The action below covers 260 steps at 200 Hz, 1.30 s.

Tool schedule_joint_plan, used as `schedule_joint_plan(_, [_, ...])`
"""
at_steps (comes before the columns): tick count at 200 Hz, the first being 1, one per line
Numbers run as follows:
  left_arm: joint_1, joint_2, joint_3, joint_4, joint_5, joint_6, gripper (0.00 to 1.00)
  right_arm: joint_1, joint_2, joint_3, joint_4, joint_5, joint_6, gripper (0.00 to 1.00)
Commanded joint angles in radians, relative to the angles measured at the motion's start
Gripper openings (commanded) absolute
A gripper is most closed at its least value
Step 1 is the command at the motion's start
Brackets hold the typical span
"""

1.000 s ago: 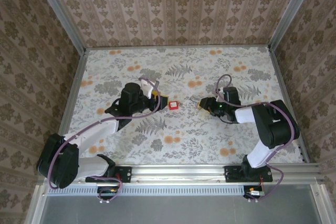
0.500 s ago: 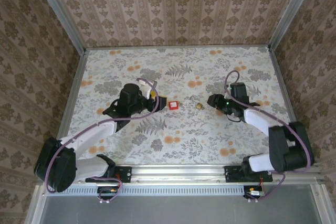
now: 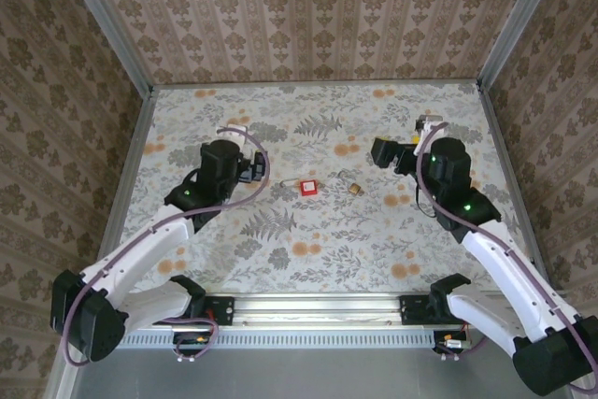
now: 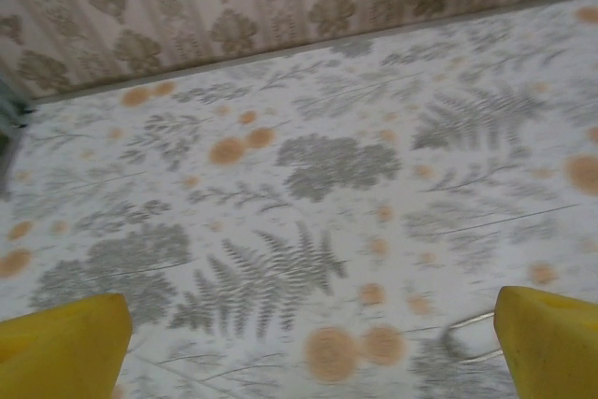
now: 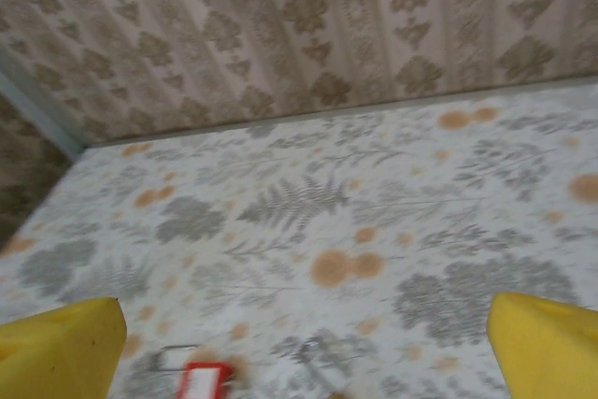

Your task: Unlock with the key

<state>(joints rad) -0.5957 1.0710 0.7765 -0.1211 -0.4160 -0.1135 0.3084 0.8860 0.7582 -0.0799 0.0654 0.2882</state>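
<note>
Our left claw [image 4: 306, 343] gapes wide apart, left of the padlock [image 3: 356, 190]; our right claw [image 5: 304, 343], equally spread, hangs to its right. The key [image 3: 306, 187] lies just right of the padlock, held by neither.

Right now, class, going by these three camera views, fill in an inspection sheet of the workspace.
Surface: table with a floral pattern, flat.
Job's things: key lies on the table, apart from the red padlock; not inserted.
Clutter: nothing seen.
End effectors: left end effector and right end effector both open, empty.
Cables: a purple cable loops along each arm.
Surroundings: patterned walls; metal rail at the near edge.
</note>
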Motion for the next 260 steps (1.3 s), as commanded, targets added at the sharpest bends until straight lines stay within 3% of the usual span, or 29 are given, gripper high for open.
schedule_joint_plan(1, [0.103,-0.029,-0.157,0.208,-0.044,0.181,1.0,-0.005,0.002,-0.126,0.225,0.092,-0.304,1.0])
schedule_joint_plan(19, [0.257,-0.06,-0.31,0.433,0.096,0.21,1.0,-0.057,0.064,-0.226,0.448,0.07,-0.379,1.0])
schedule_joint_plan(34, [0.348,-0.043,-0.414,0.65,0.124,0.177,1.0,-0.098,0.113,-0.208,0.412,0.019,-0.386,1.0])
schedule_joint_plan(47, [0.397,-0.014,-0.453,0.729,0.136,0.215,1.0,-0.125,0.13,-0.202,0.376,-0.001,-0.41,1.0])
schedule_joint_plan(59, [0.425,0.014,-0.469,0.764,0.113,0.232,1.0,-0.153,0.128,-0.23,0.391,-0.008,-0.426,1.0])
schedule_joint_plan(89, [0.522,0.162,-0.509,0.984,0.258,0.172,1.0,-0.236,0.135,-0.333,0.478,-0.03,-0.416,1.0])
schedule_joint_plan(112, [0.53,0.337,-0.514,1.149,0.299,0.196,1.0,-0.249,0.218,-0.426,0.678,-0.057,-0.339,1.0])
schedule_joint_plan(141, [0.532,0.519,-0.539,1.385,0.24,0.188,1.0,-0.25,0.371,-0.475,0.913,-0.057,-0.334,1.0])
schedule_joint_plan(210, [0.537,0.488,-0.462,1.202,0.285,0.19,1.0,-0.249,0.573,-0.459,1.075,-0.07,-0.343,1.0])
schedule_joint_plan(228, [0.54,0.482,-0.388,1.045,0.322,0.195,1.0,-0.249,0.596,-0.447,1.067,-0.045,-0.335,1.0])
schedule_joint_plan(260, [0.568,0.481,-0.382,1.03,0.358,0.175,1.0,-0.259,0.642,-0.383,0.992,-0.026,-0.313,1.0])
